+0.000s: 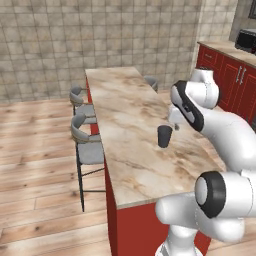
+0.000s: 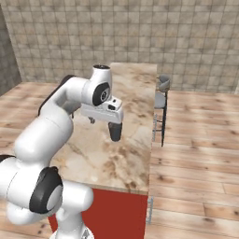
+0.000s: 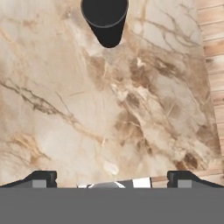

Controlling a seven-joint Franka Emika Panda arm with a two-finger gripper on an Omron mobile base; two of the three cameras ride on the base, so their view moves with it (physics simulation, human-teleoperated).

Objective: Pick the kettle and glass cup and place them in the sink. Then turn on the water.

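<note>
The glass cup (image 1: pixel 164 136) (image 2: pixel 115 130) (image 3: pixel 105 17) is a small dark tumbler standing upright on the marble island counter (image 1: pixel 125 115). My gripper (image 1: pixel 175 125) (image 2: pixel 103 122) (image 3: pixel 112 179) hovers above the counter just beside the cup, pointing down. Its fingertips (image 3: pixel 41 178) stand wide apart, open with nothing between them. In the hand view the cup sits at the top edge, well ahead of the fingers. The kettle, the sink and the water are out of view.
Grey stools (image 1: pixel 87 145) (image 2: pixel 161 93) line one long side of the island. Red cabinets (image 1: pixel 235 82) with a dark appliance (image 1: pixel 246 40) stand at the back right. Wooden floor (image 2: pixel 196 140) surrounds the island, whose near edge (image 2: pixel 121 186) is close to my base.
</note>
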